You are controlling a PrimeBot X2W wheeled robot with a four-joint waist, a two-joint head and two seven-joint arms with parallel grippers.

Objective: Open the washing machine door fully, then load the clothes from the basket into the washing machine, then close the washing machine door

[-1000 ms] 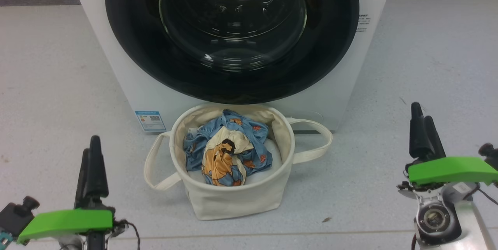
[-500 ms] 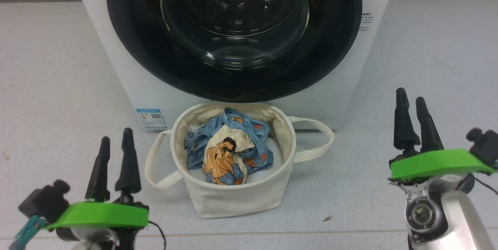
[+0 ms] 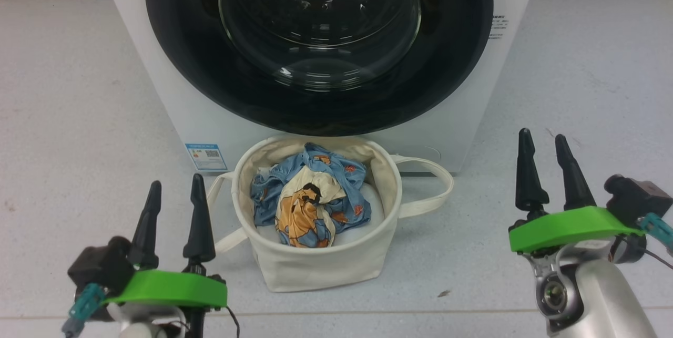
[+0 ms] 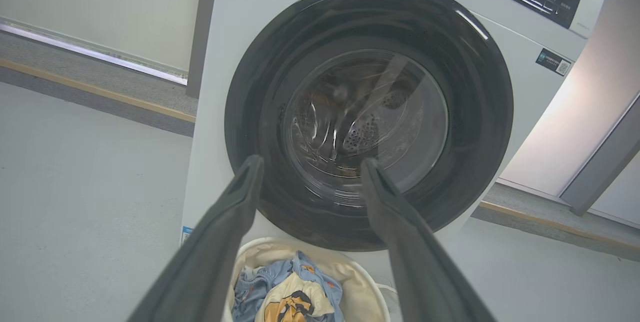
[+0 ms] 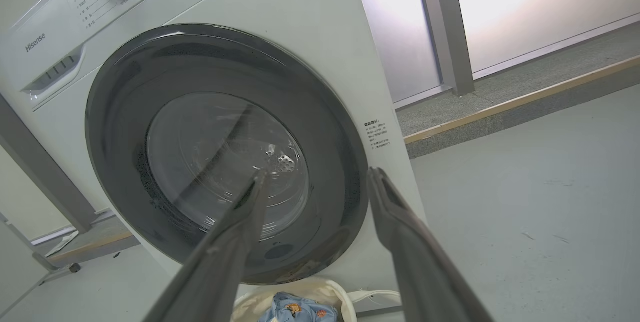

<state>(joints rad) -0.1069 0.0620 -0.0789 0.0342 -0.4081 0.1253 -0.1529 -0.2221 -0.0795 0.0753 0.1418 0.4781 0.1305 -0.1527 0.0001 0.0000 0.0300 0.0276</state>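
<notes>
1. Lower left of the head view: left gripper (image 3: 176, 184) with two long dark fingers spread wide apart, empty, touching nothing, hanging above the grey floor (image 3: 73, 117).
2. Lower right: right gripper (image 3: 542, 137), fingers likewise parted, empty, well clear of the big white front-loading washing machine (image 3: 452, 135).
3. Centre, low in the frame: small round cream canvas basket (image 3: 315, 272) on the floor just before the washer, between the two grippers.
4. Inside it: crumpled light-blue clothes (image 3: 307, 206) printed with orange, cream and black figures, lying on a plain white pad (image 3: 372, 202).
5. Upper centre: large round washing machine door (image 3: 315, 109) with glossy black rim and clear glass bowl, shut flush against the front.
6. Cut off by the top edge of the head view: upper part of door and washer.
7. Hard to make out: steel drum behind the glass, broken by reflections.
8. Partly hidden: basket's left loop handle, behind a left finger; in both wrist views basket cropped at the bottom edge.
</notes>
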